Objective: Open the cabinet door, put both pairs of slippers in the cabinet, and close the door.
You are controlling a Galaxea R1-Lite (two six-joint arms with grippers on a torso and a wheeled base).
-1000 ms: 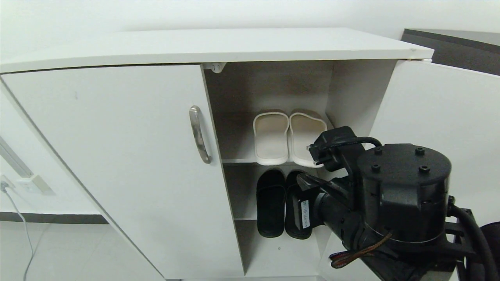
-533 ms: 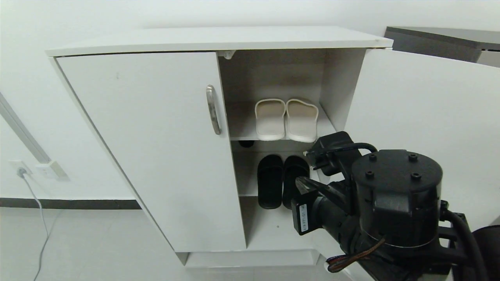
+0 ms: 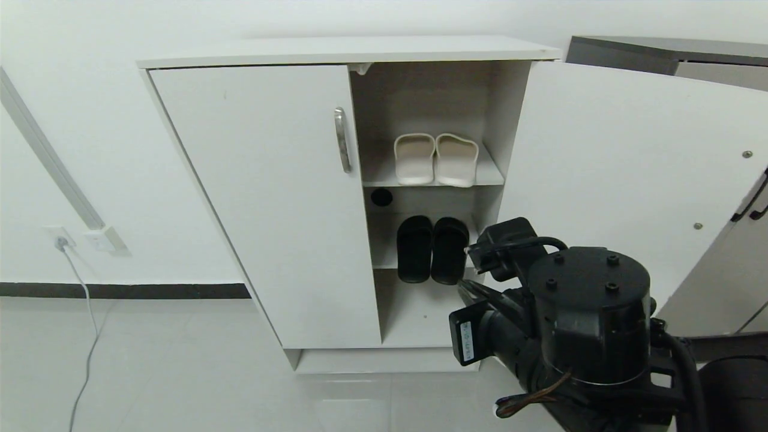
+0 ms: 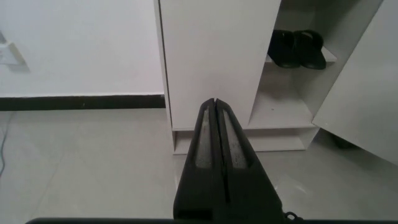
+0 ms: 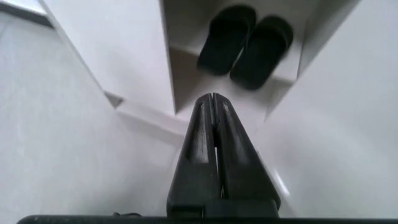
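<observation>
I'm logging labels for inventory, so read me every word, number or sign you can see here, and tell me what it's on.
Small white sticker on the robot's black right arm: a line of dark print, too small to read.
White two-door wooden cabinet: no text visible.
Pair of cream rubber slippers: no text visible.
Pair of black rubber slippers: no text visible.

Cabinet (image 3: 348,51) dead ahead at twelve o'clock, backed against the wall (image 3: 78,78). Left door (image 3: 270,198) sits shut at eleven, handle (image 3: 342,140) on its inner edge. Right door (image 3: 618,180) stands out toward two. Inside the open half, one pair of slippers (image 3: 436,158) lies side by side on the upper shelf (image 3: 492,177), the second pair (image 3: 432,249) on the lower shelf (image 3: 384,258) straight beneath. Socket (image 3: 57,239) at nine, cable (image 3: 84,336) trailing to the floor (image 3: 180,372). Right hand (image 5: 212,99) hangs before the opening, the second pair beyond it.
</observation>
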